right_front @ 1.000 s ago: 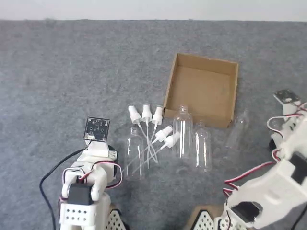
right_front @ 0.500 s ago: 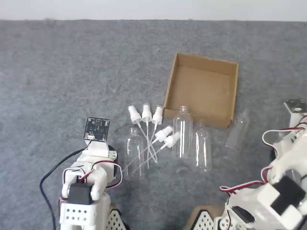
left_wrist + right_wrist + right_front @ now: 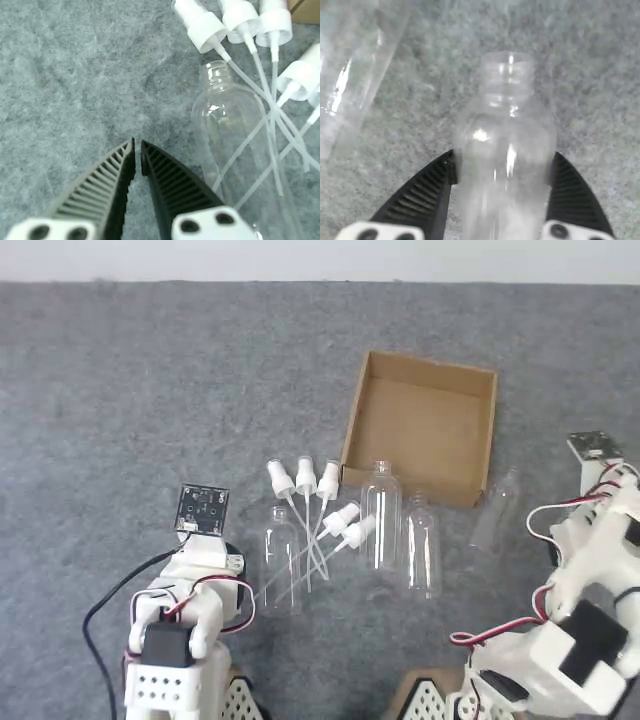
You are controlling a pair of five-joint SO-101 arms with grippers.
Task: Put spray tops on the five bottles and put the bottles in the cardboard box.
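Part open around a clear bottle's body, the right gripper (image 3: pixel 503 154) has one ribbed black finger (image 3: pixel 432 187) at each side and has not closed on it yet, and the bottle's uncapped threaded neck points away from the wrist. Grey carpet (image 3: pixel 600 75) lies under it; whether the bottle rests on the carpet cannot be told. A neighbouring bottle (image 3: pixel 350 65) lies near it on the carpet, apart from the gripper.

The left gripper (image 3: pixel 138 144) has its fingers drawn together with only a thin slit between the tips and nothing in them. It hangs over bare carpet just beside the leftmost bottle (image 3: pixel 240 150), without touching it. That bottle lies on its side with its neck uncapped, and thin dip tubes from the spray tops (image 3: pixel 202 22) cross over its body.

From the high view, the right arm (image 3: pixel 590 570) stands at the table's right edge, near the neighbouring bottle (image 3: pixel 497 508), which lies just beside the near right corner of the cardboard box (image 3: pixel 410 485). The box sits open side up at the middle of the table. Two more bottles (image 3: pixel 381 515) lie side by side in front of its near wall, necks toward it. The five white spray tops (image 3: pixel 343 516) lie in a loose fan between those two and the leftmost bottle (image 3: pixel 281 558), their tubes overlapping. The left arm (image 3: pixel 185 610) is folded near the table's front edge, just beside that leftmost bottle.
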